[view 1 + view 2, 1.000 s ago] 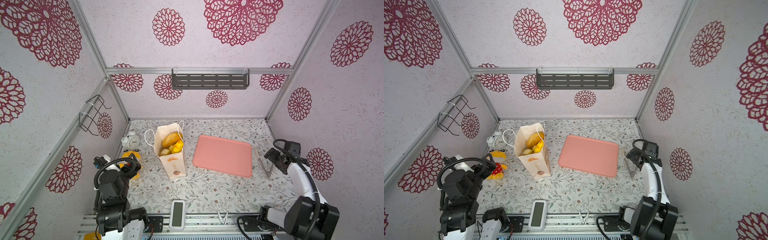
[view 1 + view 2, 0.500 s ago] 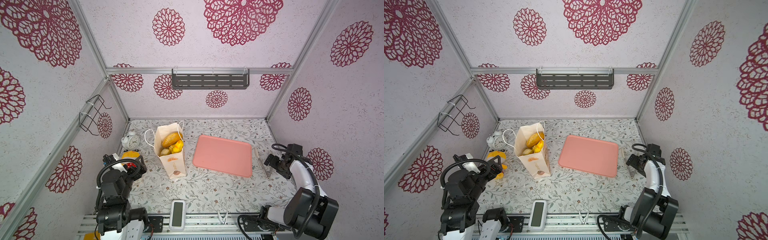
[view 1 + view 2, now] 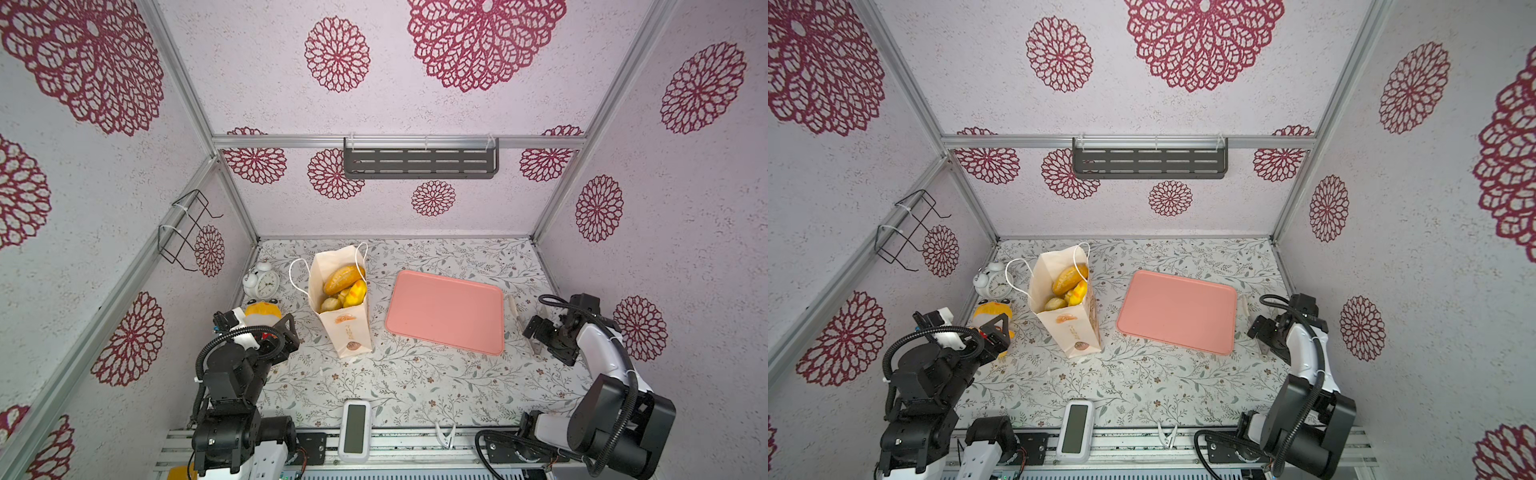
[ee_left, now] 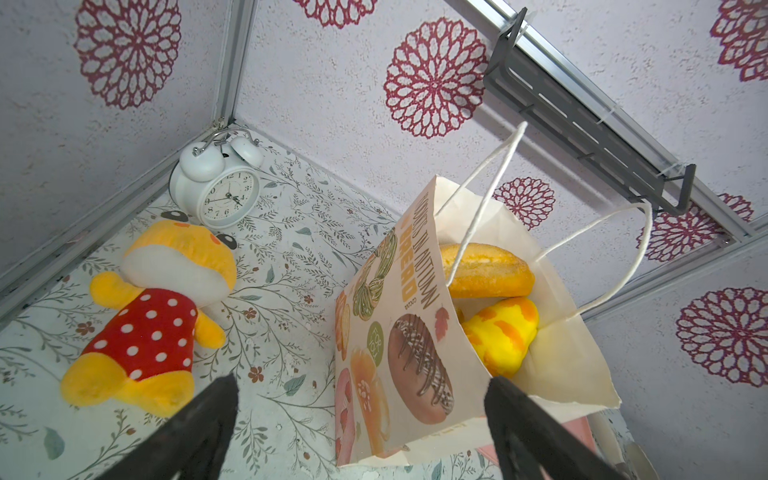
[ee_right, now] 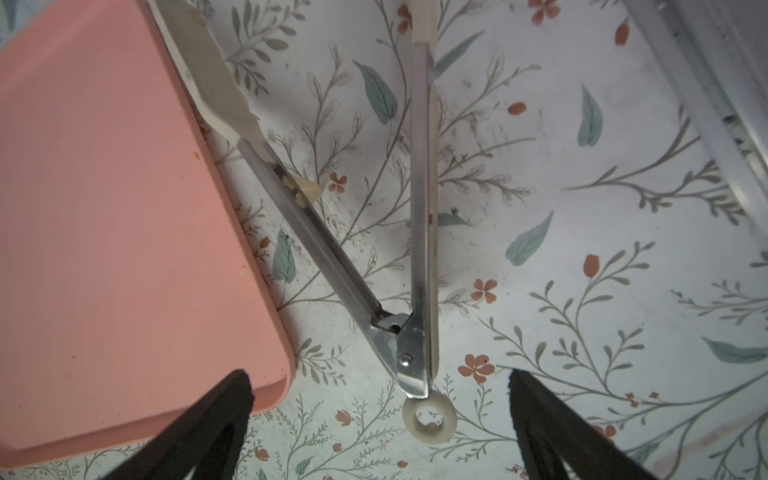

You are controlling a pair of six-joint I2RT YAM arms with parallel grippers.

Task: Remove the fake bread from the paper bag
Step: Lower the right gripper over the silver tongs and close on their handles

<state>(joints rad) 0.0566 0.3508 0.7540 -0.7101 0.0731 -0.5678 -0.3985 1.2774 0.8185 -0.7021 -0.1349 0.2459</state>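
The paper bag (image 3: pixel 345 332) (image 3: pixel 1073 332) stands upright and open at the left of the table, with printed pictures of bread on its side (image 4: pixel 399 332). The fake bread sits inside it: a golden-brown loaf (image 3: pixel 343 279) (image 3: pixel 1068 279) (image 4: pixel 486 270) on top, a yellow-orange bun (image 4: pixel 503 332) below and smaller rolls deeper in. My left gripper (image 3: pixel 289 332) (image 3: pixel 998 328) (image 4: pixel 360 384) is open, left of the bag and pointing at its side. My right gripper (image 3: pixel 536 332) (image 3: pixel 1258 328) (image 5: pixel 379 376) is open at the far right, over the hinge end of metal tongs (image 5: pixel 422 208).
A flat pink tray (image 3: pixel 446 311) (image 3: pixel 1177 311) (image 5: pixel 104 228) lies right of the bag, with the tongs (image 3: pixel 513 307) along its right edge. A yellow plush toy (image 3: pixel 262 309) (image 4: pixel 158 316) and a white alarm clock (image 3: pixel 262 282) (image 4: pixel 220 191) are by the left wall. A white device (image 3: pixel 355 428) lies at the front edge.
My left gripper has moved right, towards the bag. The right gripper has come down and nearer over the tongs. Bag and bread have not moved.
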